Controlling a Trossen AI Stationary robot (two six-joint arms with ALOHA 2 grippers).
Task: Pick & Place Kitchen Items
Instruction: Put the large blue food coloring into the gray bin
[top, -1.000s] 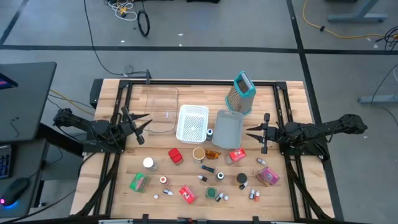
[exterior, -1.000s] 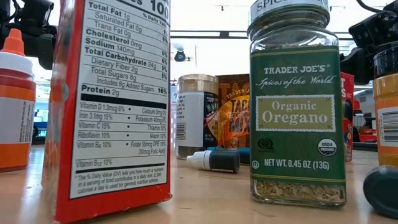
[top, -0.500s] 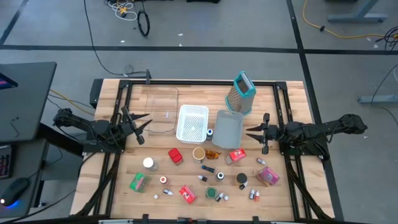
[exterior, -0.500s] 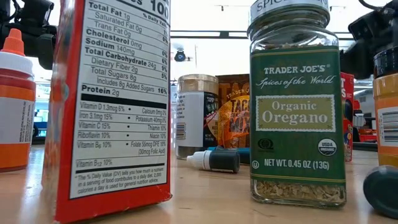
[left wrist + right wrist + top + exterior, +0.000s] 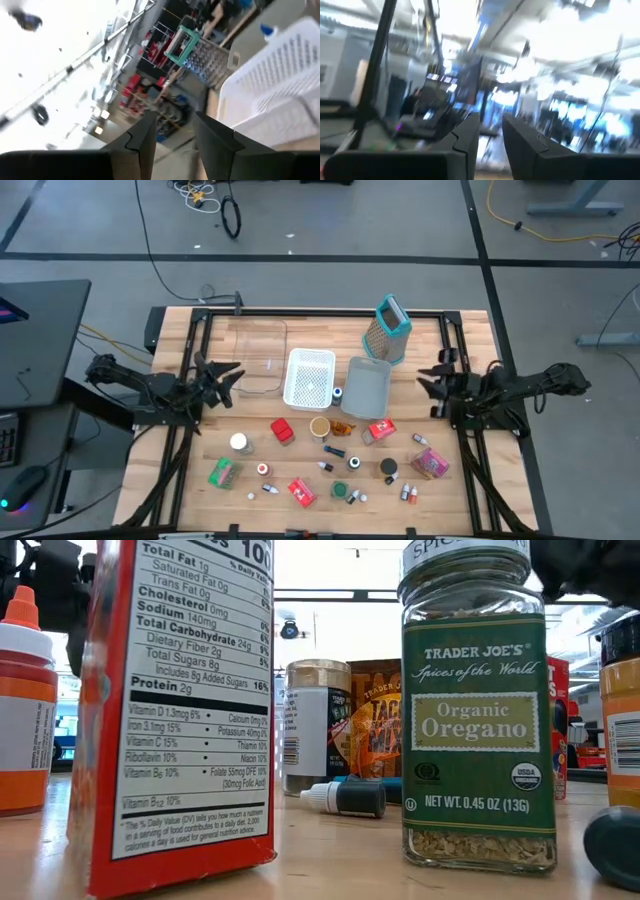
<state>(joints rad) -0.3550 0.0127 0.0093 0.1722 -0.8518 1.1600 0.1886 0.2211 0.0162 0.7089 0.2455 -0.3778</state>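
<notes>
Hovering raised at the table's sides, left gripper (image 5: 226,373) and right gripper (image 5: 432,377), both parted slightly and gripping nothing, probably readying a reach. Lying forward of both, untouched: small red, green and pink kitchen items (image 5: 283,429).

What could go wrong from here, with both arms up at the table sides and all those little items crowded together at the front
The tiny bottles lie close beside the pink packet, so a grasp there could nudge a neighbour. The tall oregano jar may tip if bumped. The left gripper and right gripper, both open with nothing between the fingers, flank the white bin and grey bin and could clip a rim.
</notes>
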